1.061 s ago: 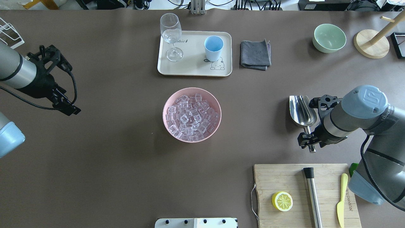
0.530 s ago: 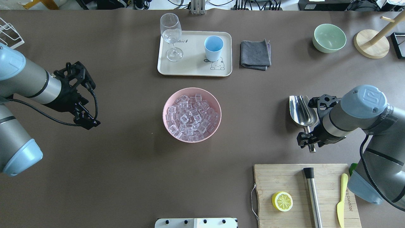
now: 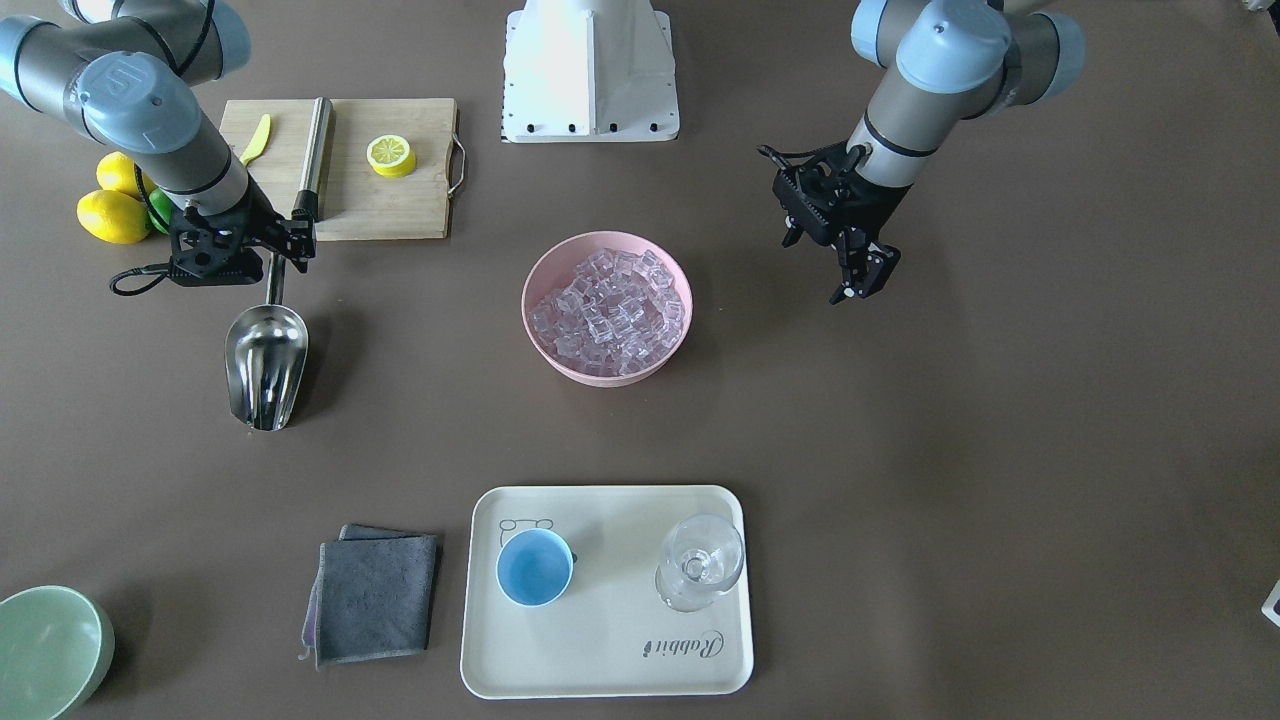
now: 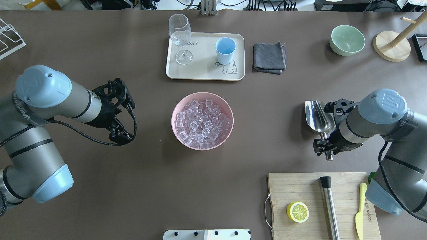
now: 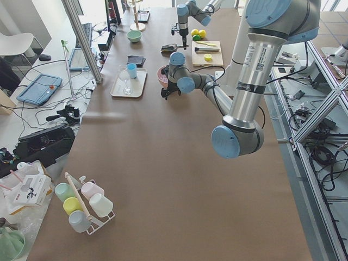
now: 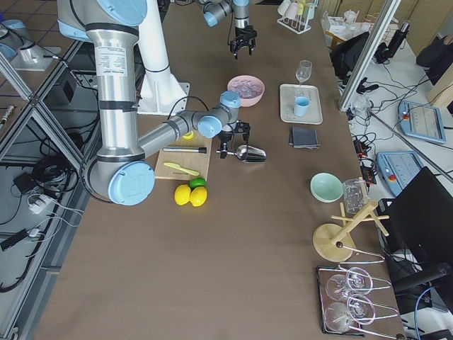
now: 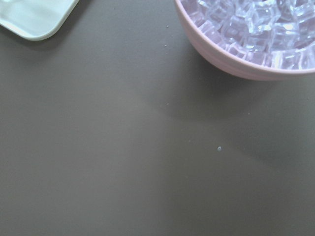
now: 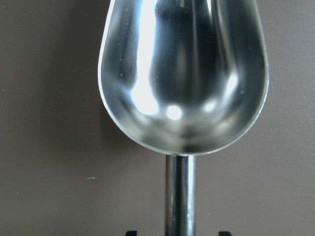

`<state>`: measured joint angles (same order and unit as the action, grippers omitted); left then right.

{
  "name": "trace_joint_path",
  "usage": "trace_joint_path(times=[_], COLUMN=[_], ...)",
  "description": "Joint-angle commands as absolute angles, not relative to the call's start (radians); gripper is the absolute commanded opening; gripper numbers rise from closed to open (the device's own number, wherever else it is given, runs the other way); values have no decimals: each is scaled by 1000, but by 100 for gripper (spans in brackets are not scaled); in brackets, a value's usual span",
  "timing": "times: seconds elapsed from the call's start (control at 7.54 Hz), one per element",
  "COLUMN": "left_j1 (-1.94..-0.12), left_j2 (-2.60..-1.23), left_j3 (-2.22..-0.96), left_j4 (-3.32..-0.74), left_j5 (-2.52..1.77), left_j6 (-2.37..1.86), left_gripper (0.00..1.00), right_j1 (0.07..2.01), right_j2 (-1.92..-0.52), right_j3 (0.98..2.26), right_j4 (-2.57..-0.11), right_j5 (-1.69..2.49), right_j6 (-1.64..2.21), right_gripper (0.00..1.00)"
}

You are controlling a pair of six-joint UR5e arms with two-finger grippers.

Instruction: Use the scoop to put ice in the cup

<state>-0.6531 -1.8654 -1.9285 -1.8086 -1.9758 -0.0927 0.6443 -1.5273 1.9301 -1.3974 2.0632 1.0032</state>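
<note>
1. Right gripper [image 4: 324, 148]: fingers spread, one on each side of the handle of the scoop [image 4: 318, 116]. The wrist view shows a gap on both sides.
2. The scoop lies on the table [image 4: 133, 183], trough pointing away from the robot.
3. Left gripper [image 4: 121, 135]: fingers spread, holding nothing, beside the pink bowl [image 4: 203, 148].
4. The ice [image 4: 200, 123] fills that bowl.
5. Farther off, the cup [image 4: 225, 50] stands upright on the tray [image 4: 203, 66].
</note>
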Motion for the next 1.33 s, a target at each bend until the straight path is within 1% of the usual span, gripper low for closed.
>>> trace_joint_path(times=[0.0, 0.27, 0.4, 0.53, 0.93, 1.06, 1.19], left_j1=[-621, -617, -615, -611, -577, -542, -500], left_j2=[-1893, -1907, -1910, -1910, -1930, -1960, -1968], left_j3=[-1925, -1913, -1899, -1896, -1836, -1807, -1806], left_j4=[-1801, -1743, -1680, -1696, -1897, -1954, -2017], left_j5=[-1982, -1971, -1973, -1971, -1936, -1840, -1769], left_j6=[-91, -92, -92, -92, -94, -94, -92], left_gripper=[98, 98, 98, 98, 98, 98, 98], right_j1=[644, 644, 644, 644, 644, 646, 647], right_j2=[-1525, -1525, -1525, -1525, -1525, -1525, -1529], right_j3=[1928, 1924, 1916, 1916, 1931, 1951, 1960], right_j4=[-1397, -1397, -1397, -1397, -1397, -1399, -1397], right_j5=[2063, 2063, 2063, 2063, 2062, 2062, 2059], right_j6=[1003, 1009, 1011, 1011, 1008, 1005, 993], right_gripper=[45, 21, 12, 1, 0, 0, 0])
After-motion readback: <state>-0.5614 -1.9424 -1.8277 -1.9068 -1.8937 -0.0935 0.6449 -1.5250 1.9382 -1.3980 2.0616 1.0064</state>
